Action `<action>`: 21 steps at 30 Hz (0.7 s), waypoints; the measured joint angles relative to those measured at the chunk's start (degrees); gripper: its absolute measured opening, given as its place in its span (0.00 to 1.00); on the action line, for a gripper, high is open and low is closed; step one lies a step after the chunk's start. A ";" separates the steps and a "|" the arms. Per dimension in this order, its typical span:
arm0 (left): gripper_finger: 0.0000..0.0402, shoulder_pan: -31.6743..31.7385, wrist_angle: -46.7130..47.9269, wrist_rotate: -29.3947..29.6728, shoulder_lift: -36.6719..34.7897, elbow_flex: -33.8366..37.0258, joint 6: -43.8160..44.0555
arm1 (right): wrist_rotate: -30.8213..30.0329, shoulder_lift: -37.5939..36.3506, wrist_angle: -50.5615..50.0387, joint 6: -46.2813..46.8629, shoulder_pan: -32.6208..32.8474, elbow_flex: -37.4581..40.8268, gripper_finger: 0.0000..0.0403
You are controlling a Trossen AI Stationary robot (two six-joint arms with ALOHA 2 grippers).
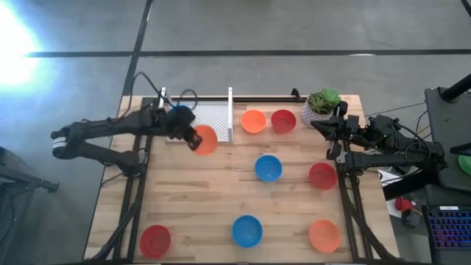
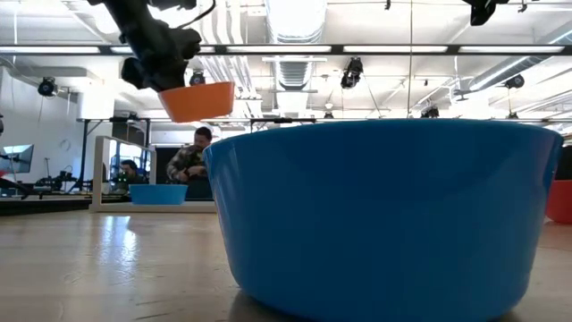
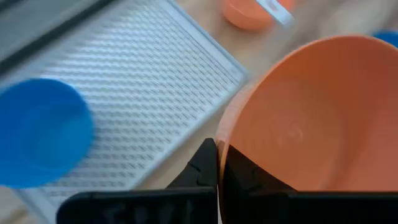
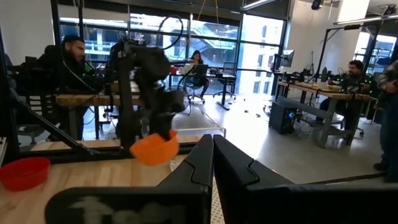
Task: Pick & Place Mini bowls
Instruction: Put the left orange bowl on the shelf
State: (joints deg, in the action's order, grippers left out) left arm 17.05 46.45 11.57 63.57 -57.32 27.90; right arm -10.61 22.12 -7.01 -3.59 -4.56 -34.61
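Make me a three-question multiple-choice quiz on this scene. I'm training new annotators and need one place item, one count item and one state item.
1. Where does the blue bowl nearest the left gripper sit?
A. On the white tray
B. On the floor
C. Stacked in a red bowl

2. How many red bowls show in the high view?
A. One
B. Three
C. Five

3. What is the state of the orange bowl at the left gripper?
A. Flat on the table
B. Upside down on the tray
C. Gripped and held in the air

Answers:
1 A: the left wrist view shows it on the perforated tray.
2 B: one is at the back, one at the right and one at the front left.
3 C: the low view shows it aloft in the gripper.
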 joint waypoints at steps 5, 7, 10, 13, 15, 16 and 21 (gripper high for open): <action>0.00 8.19 -0.11 0.32 1.53 -1.63 -3.32 | 0.00 0.01 -0.01 -0.05 0.00 0.00 0.02; 0.00 11.29 -0.45 0.49 2.76 -2.38 -4.22 | 0.00 0.00 0.00 -0.05 0.00 0.00 0.02; 0.00 15.19 -1.59 0.46 5.15 -4.29 -6.80 | 0.00 0.01 0.00 -0.05 0.00 0.00 0.02; 0.00 17.53 -2.28 0.17 8.34 -7.00 -11.52 | 0.00 0.01 0.00 0.01 0.00 0.00 0.02; 0.00 18.59 -2.46 0.04 11.01 -9.01 -14.97 | 0.00 0.00 0.00 -0.02 0.00 0.00 0.02; 0.00 19.02 -2.35 0.03 12.41 -9.91 -16.83 | 0.00 0.01 -0.02 -0.01 0.00 0.00 0.02; 0.00 21.67 -0.58 -1.09 19.55 -14.81 -25.20 | 0.00 -0.01 0.00 0.17 0.00 0.00 0.02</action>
State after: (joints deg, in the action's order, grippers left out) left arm 38.72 45.87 10.47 83.12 -72.13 2.71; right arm -10.61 22.11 -7.01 -3.42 -4.56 -34.61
